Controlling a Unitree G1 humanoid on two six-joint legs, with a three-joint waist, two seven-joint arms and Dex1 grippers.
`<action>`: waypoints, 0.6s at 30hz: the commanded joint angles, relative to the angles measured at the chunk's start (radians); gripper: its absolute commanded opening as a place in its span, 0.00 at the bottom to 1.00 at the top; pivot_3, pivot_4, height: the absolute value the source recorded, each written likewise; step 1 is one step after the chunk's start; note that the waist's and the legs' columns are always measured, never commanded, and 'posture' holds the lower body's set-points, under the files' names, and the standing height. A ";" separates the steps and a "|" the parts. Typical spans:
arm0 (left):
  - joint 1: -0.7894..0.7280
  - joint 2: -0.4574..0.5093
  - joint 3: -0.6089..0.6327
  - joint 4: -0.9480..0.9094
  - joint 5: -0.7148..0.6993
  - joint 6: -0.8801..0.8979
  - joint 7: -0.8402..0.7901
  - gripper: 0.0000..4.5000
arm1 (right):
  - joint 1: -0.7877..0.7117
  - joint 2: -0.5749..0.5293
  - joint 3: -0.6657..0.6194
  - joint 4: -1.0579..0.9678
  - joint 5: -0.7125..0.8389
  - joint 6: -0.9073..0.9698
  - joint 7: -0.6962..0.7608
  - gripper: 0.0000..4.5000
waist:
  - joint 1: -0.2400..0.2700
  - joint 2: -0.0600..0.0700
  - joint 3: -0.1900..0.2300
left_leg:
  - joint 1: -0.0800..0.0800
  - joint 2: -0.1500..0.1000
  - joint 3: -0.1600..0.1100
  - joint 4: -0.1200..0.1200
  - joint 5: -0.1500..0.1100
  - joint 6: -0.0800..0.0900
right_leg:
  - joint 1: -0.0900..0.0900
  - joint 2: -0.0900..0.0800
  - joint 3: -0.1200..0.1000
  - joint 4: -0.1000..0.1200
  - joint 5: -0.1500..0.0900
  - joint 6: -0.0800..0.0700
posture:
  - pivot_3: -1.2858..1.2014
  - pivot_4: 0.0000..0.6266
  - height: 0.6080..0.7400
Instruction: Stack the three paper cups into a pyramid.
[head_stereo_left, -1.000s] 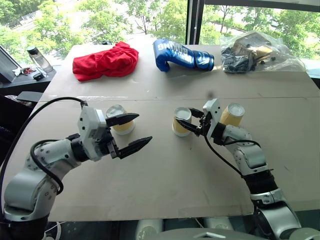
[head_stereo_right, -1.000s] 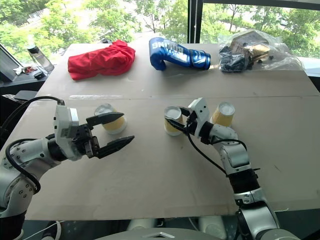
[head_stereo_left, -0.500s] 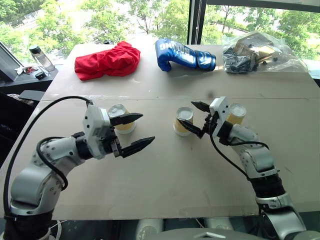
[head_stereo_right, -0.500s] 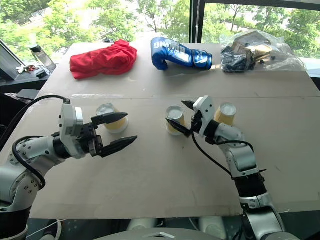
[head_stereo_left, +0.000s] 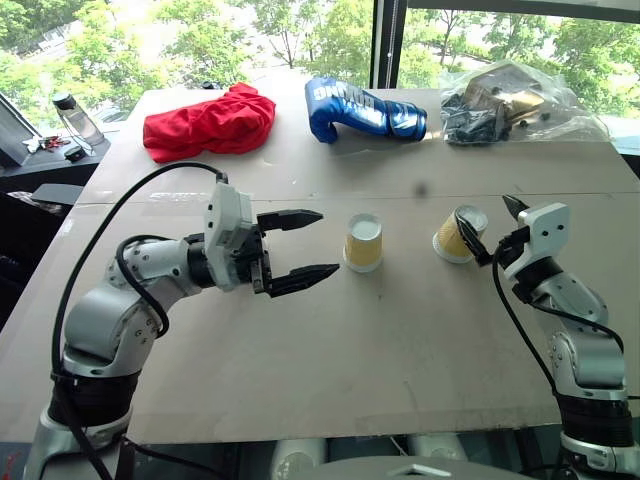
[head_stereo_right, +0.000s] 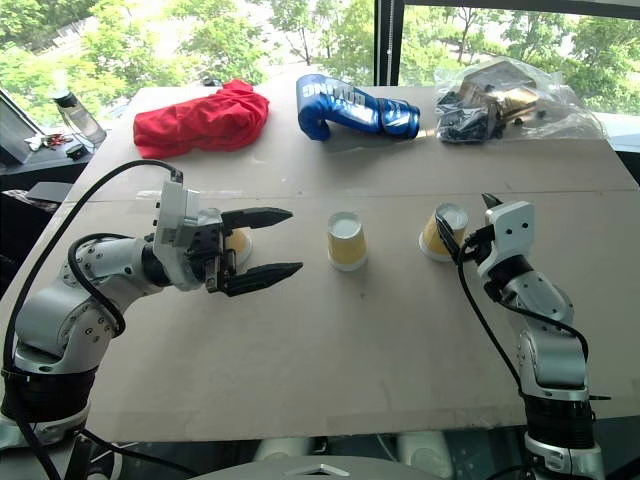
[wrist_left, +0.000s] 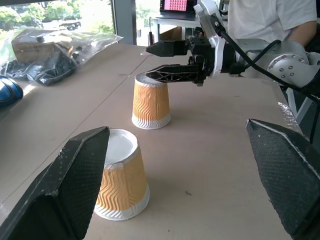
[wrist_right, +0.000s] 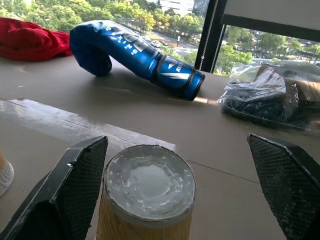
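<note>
Three yellow-tan paper cups stand upside down in a row on the tabletop. The middle cup (head_stereo_left: 363, 242) stands alone. My left gripper (head_stereo_left: 329, 241) hangs open just left of it, pointing at it, and in the left wrist view this cup (wrist_left: 122, 175) sits near one finger. The left cup (head_stereo_right: 237, 242) peeks out behind that gripper. My right gripper (head_stereo_left: 483, 212) is open at the right cup (head_stereo_left: 456, 236), whose white base (wrist_right: 149, 180) lies between its fingers without touching them. No cup rests on another.
At the table's far side lie a red cloth (head_stereo_left: 210, 120), a blue boxing glove (head_stereo_left: 365, 110) and a clear plastic bag of parts (head_stereo_left: 520, 105). A bottle (head_stereo_left: 78, 118) stands off the table's left. A person's white shirt (wrist_left: 270, 20) shows behind the right arm.
My right gripper opened, let go of the middle cup and swung right to the right cup. My left gripper moved right, closer to the middle cup. The cups stayed put.
</note>
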 joint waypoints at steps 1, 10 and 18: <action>-0.011 0.004 0.011 -0.004 0.007 -0.015 -0.010 1.00 | -0.006 0.025 0.021 -0.051 0.042 0.027 -0.011 0.98 | 0.001 0.000 0.000 | 0.000 0.000 0.000 0.000 -0.001 0.001 | 0.000 0.000 0.000 0.000 0.000 0.000 | 0.52 0.24 1.00; 0.015 0.006 0.035 -0.025 0.015 -0.017 0.004 1.00 | -0.028 0.051 0.011 0.022 0.034 0.026 -0.054 0.98 | 0.006 0.000 0.000 | 0.000 -0.001 0.000 0.000 -0.001 0.002 | 0.000 -0.001 0.000 0.000 0.000 0.000 | 0.52 0.24 1.00; 0.024 0.007 0.040 -0.032 0.015 -0.020 0.012 1.00 | -0.041 0.040 0.008 0.060 0.033 0.003 -0.047 0.93 | 0.006 0.000 0.000 | 0.000 -0.001 0.000 0.000 -0.001 0.002 | 0.000 -0.001 0.000 0.000 0.000 0.000 | 0.52 0.24 1.00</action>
